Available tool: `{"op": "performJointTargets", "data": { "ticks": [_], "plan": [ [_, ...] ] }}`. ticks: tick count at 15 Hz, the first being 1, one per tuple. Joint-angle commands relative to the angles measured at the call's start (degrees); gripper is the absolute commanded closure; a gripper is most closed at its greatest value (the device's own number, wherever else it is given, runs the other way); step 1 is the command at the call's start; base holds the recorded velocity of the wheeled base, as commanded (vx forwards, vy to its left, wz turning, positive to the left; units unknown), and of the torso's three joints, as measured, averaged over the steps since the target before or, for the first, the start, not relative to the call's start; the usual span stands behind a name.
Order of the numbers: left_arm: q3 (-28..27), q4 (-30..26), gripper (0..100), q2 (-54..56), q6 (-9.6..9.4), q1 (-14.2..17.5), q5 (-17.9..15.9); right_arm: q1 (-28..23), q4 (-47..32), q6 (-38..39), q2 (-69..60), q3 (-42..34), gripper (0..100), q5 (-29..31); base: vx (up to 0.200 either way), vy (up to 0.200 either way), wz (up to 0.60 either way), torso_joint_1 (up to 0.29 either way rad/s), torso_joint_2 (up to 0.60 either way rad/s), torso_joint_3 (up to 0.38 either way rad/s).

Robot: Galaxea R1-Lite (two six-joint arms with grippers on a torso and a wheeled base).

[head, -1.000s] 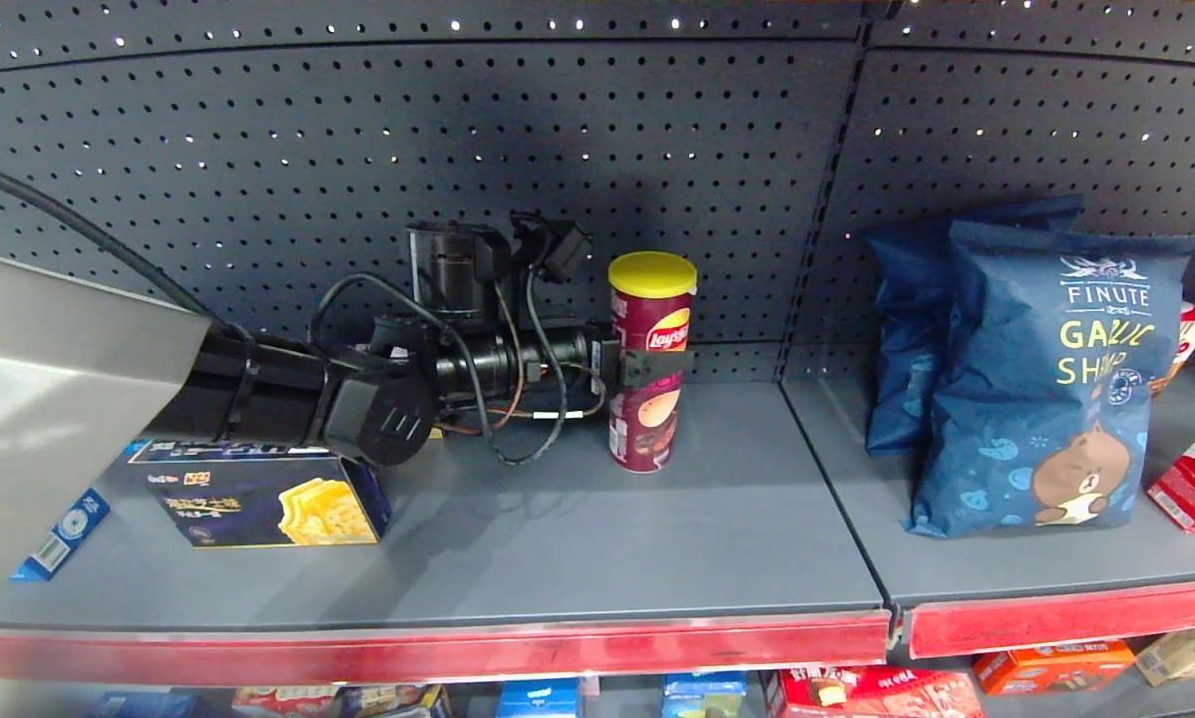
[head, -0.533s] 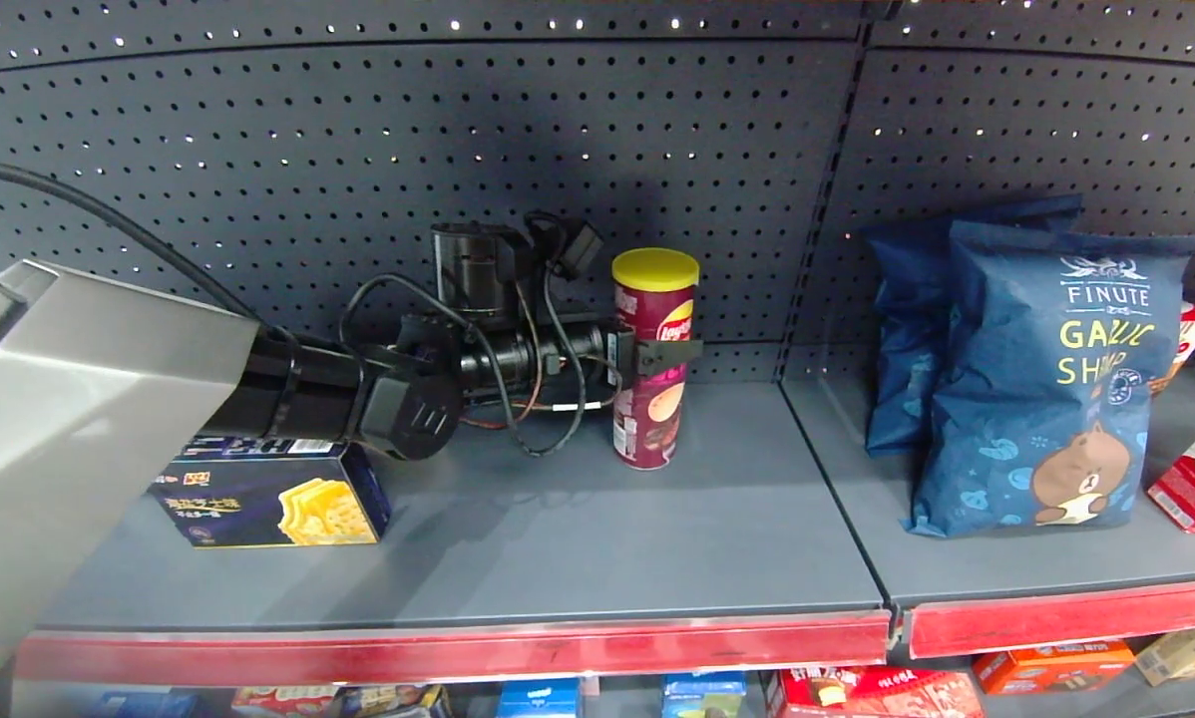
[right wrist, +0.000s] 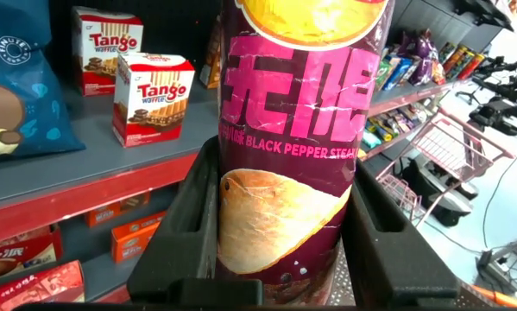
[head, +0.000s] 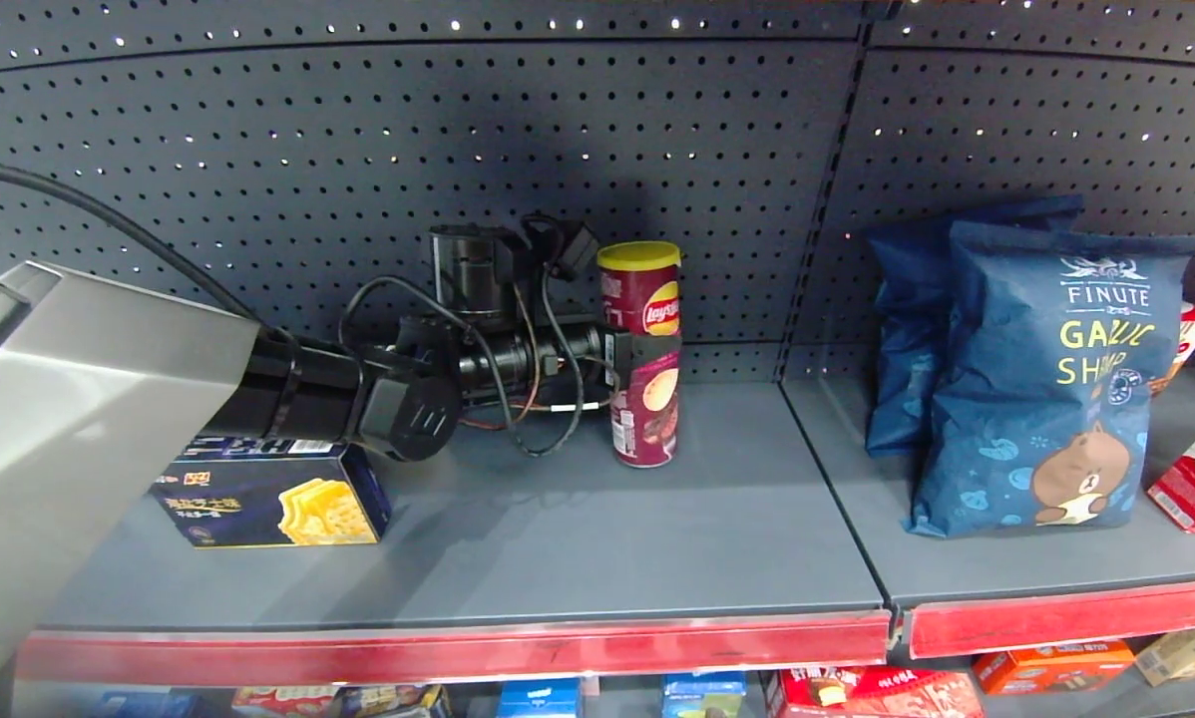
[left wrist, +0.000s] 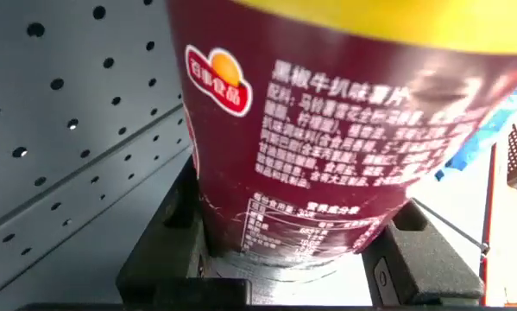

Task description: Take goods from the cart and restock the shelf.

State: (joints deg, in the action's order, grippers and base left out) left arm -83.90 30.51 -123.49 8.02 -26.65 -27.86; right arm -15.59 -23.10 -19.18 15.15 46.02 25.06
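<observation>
A maroon chips can (head: 643,356) with a yellow lid stands upright at the back of the grey shelf (head: 578,538), close to the pegboard. My left gripper (head: 647,361) reaches in from the left and is shut on the can's middle. In the left wrist view the can (left wrist: 301,147) sits between the two black fingers (left wrist: 159,259). My right gripper (right wrist: 288,250) is shut on a second maroon chips can (right wrist: 288,164) of black pepper flavour. It holds that can in front of the shelves, off to the side.
A dark blue cracker box (head: 268,494) lies under my left arm. Blue snack bags (head: 1046,389) and red boxes (head: 1191,489) stand on the right section. Open shelf lies in front of the can. The right wrist view has wafer boxes (right wrist: 150,95) and a pink cart (right wrist: 452,151).
My left arm pushed farther in over the shelf. The can in the left gripper shifted slightly left and turned, so its logo now faces front.
</observation>
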Motion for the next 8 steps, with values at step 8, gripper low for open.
{"op": "performJointTargets", "data": {
  "ticks": [8],
  "plan": [
    [20.0,4.8,100,12.6,-1.69,1.3,-12.0,0.0,0.1,0.0,-1.2,0.3,100,-0.3,0.0,0.0,0.0,0.0,0.0,0.0]
  ]
}}
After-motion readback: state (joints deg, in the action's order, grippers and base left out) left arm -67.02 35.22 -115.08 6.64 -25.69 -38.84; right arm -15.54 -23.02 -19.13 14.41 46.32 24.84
